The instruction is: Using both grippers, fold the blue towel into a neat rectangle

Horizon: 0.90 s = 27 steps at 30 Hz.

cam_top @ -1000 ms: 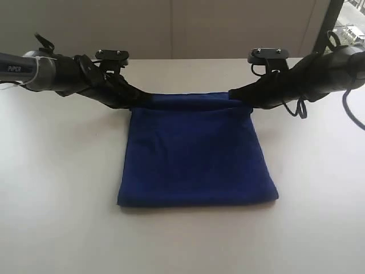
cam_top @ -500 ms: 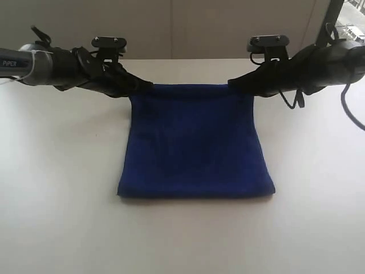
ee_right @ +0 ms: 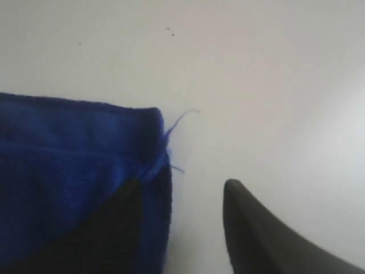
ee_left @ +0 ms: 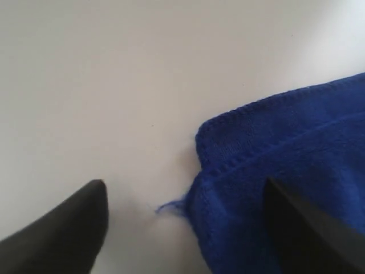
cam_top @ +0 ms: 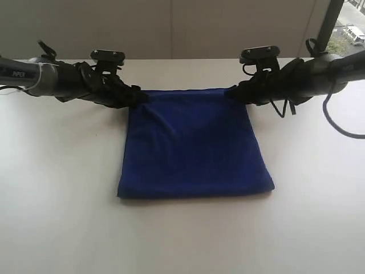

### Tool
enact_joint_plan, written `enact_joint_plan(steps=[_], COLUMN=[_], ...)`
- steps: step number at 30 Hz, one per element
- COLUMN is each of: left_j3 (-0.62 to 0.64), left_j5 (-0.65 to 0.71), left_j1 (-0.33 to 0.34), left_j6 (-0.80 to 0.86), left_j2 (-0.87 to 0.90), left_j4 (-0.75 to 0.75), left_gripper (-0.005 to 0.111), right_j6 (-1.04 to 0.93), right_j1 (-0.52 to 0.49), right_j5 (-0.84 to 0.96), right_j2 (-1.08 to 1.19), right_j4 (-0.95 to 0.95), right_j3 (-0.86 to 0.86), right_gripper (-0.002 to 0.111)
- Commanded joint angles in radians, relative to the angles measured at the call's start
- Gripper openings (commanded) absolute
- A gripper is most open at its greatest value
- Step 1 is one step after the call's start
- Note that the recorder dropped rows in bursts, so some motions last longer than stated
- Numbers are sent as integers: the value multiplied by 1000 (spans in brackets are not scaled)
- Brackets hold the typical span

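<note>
The blue towel (cam_top: pixel 194 142) lies folded flat in the middle of the table, a rough rectangle with its fold edge toward the front. My left gripper (cam_top: pixel 138 96) sits at its far left corner. In the left wrist view that gripper (ee_left: pixel 183 184) is open. One finger (ee_left: pixel 308 228) is over the towel (ee_left: pixel 285 142), the other over bare table, and a loose thread sticks out at the corner. My right gripper (cam_top: pixel 231 91) is at the far right corner. It (ee_right: pixel 181 187) is open too, with one finger (ee_right: pixel 122 217) over the towel (ee_right: pixel 68 142). Neither holds the cloth.
The white table (cam_top: pixel 57 200) extends on all sides of the towel. Its far edge meets a pale wall (cam_top: pixel 171 28) just behind the arms. Black cables (cam_top: pixel 336 123) loop off the right arm.
Both grippers were shut on the towel's far corners, holding that edge up. They have come down, opened and let go, and the edge now lies flat on the lower layer.
</note>
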Motion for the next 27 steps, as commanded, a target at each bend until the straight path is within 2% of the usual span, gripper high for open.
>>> enact_joint_plan(steps=[1,4,6,7,9,11,15,19,22,27], left_j3=[-8,-8,-8,-8,-8,-8,4,33,94,250], left_j5=[30,79,160,263,365,449,571,669,703,588], left_j1=[1,1,1,1,1,1,1,-4,-40,-125], left_j6=[-1,1,1,1,1,1,1,-3,-3,-1], left_j2=[-36,-78,-121,-165,-201,-224,-244,-246,-250,-292], left_j4=[-3,-3,-3,-3,5,5,7,-11,-11,15], left_gripper=[84,83,79,70,56,38,0,0,0,0], right_j6=[-13,-15,-15,-15,-6,-3,107,285,308,308], right_j1=[1,-2,-4,-4,-4,-4,-4,-4,10,44], right_j5=[14,105,195,286,350,397,463,540,540,419], right_j2=[-76,-131,-169,-205,-236,-267,-300,-317,-353,-425], right_j4=[-4,-10,-22,-25,-27,-32,-95,-221,-227,-229], right_j3=[-7,-7,-7,-5,3,21,66,105,195,390], right_gripper=[46,44,41,32,17,-1,0,0,0,0])
